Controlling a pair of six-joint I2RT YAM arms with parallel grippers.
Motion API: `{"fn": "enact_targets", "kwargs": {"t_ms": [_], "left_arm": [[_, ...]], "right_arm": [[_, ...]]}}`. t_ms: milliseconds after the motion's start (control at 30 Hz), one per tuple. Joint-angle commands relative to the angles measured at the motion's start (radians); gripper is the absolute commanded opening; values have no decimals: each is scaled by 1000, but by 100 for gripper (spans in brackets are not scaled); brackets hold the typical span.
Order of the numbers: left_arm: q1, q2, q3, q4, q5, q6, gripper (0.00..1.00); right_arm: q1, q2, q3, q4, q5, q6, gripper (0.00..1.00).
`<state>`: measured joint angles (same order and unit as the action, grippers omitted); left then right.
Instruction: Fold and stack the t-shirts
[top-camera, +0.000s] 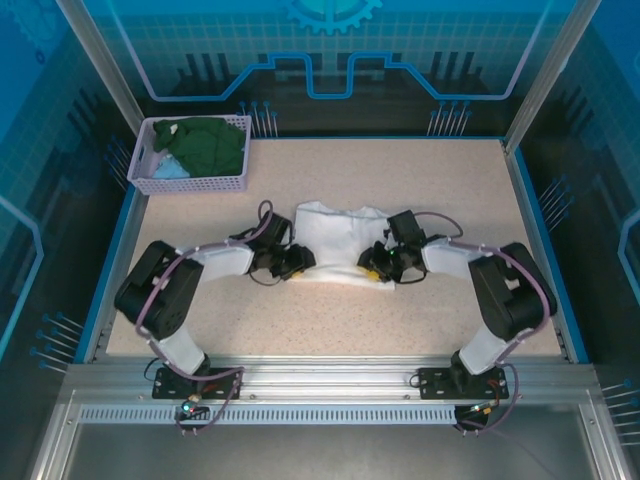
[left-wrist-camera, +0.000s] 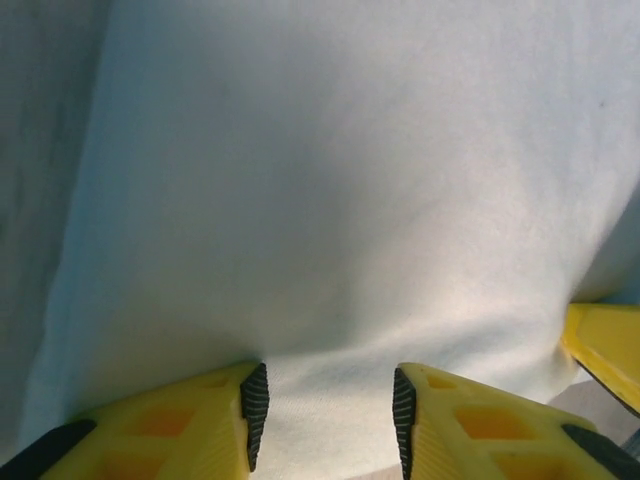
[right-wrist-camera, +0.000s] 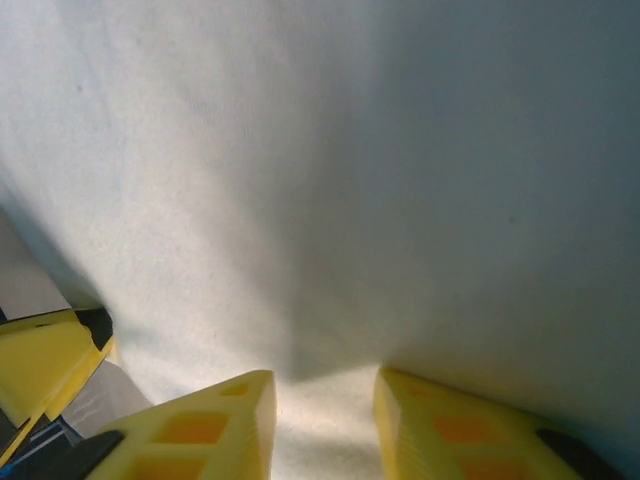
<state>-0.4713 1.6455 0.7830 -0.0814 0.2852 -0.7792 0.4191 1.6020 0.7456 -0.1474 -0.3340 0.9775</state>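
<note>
My white t-shirt (top-camera: 337, 238) lies long from 9 to 3 o'clock, neck toward 12, on the speckled surface (top-camera: 450, 190). Left hand (left-wrist-camera: 328, 405) and right hand (right-wrist-camera: 325, 400) are half open over its hem.

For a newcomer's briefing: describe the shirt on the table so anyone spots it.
On the speckled table, look between the left gripper and right gripper. The white t-shirt lies there, flat; the dark green t-shirt and light blue t-shirt sit in the lavender basket.

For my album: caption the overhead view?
Left arm and right arm at a white t-shirt; more shirts in lavender basket.
</note>
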Motion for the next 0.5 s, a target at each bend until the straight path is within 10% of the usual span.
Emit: {"fn": "enact_targets", "kwargs": {"t_ms": [0,200,467], "left_arm": [[-11,-117,-126,-126,-46,-9,44],[-6,-299,9,-318,-116,58,63],[166,-33,307,-251,-98,139,71]], "right_arm": [[56,-137,-73,-164,162,37,43],[40,-377,-21,-282,336,-62,62],[-146,-110,245,-272,221,-390,62]]}}
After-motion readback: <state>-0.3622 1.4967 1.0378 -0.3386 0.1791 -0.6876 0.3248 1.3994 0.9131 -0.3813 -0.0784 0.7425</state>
